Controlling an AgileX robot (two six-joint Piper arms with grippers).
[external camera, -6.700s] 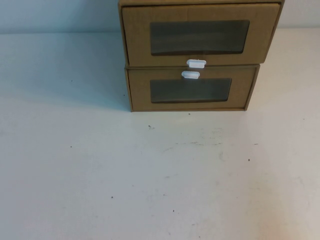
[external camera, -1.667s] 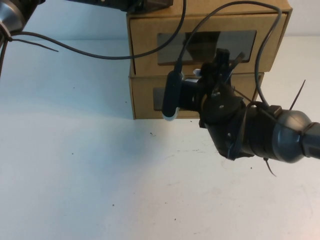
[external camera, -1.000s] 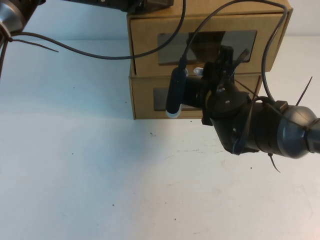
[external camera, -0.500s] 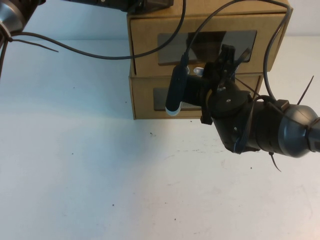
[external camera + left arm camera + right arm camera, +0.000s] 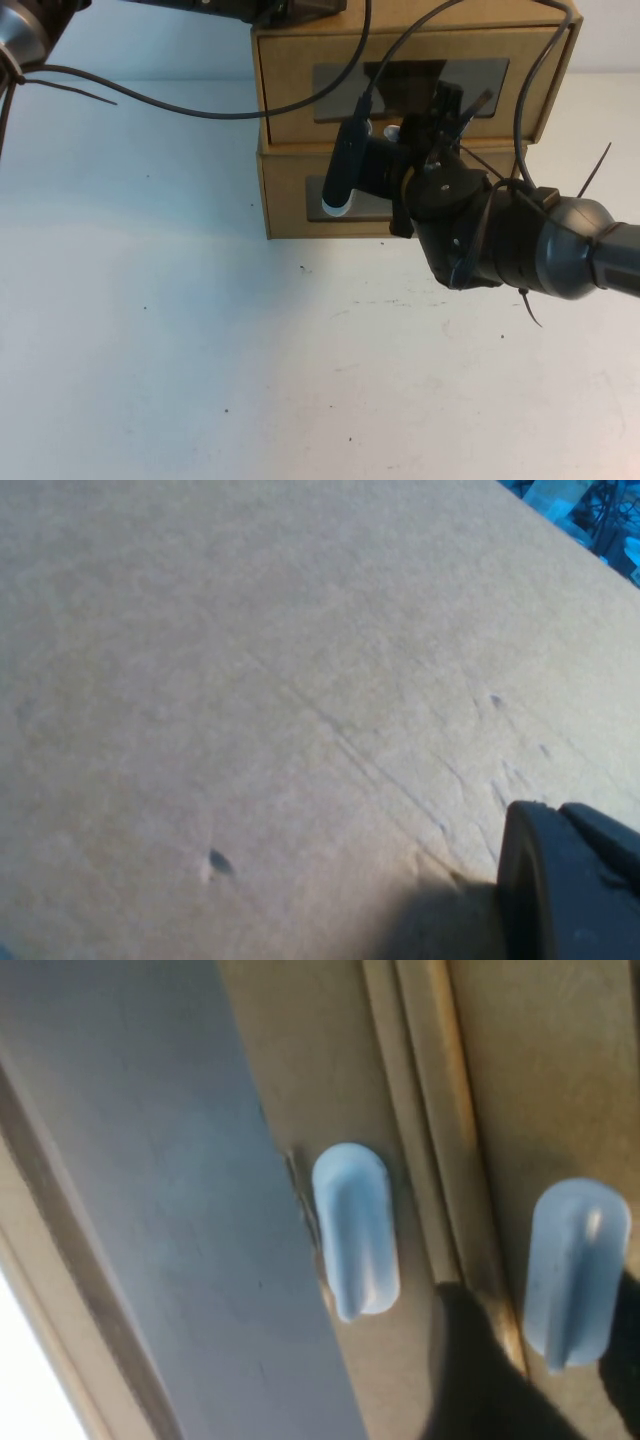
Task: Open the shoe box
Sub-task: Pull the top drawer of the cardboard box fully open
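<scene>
Because the pale bench [image 5: 150,350] would let cardboard slide, the two stacked shoe boxes [image 5: 285,100] beyond the right gripper [image 5: 420,128] are probably steadied from above: the left gripper [image 5: 290,10] rests on top of the upper box [image 5: 250,680]. The right arm [image 5: 520,245] reaches forward, wrist rolled sideways, with its gripper at the drawer fronts. Whether either gripper is spread or pressed together I cannot tell. Two white pull tabs [image 5: 355,1230], astride the seam, lie just ahead, neither visibly pinched.
</scene>
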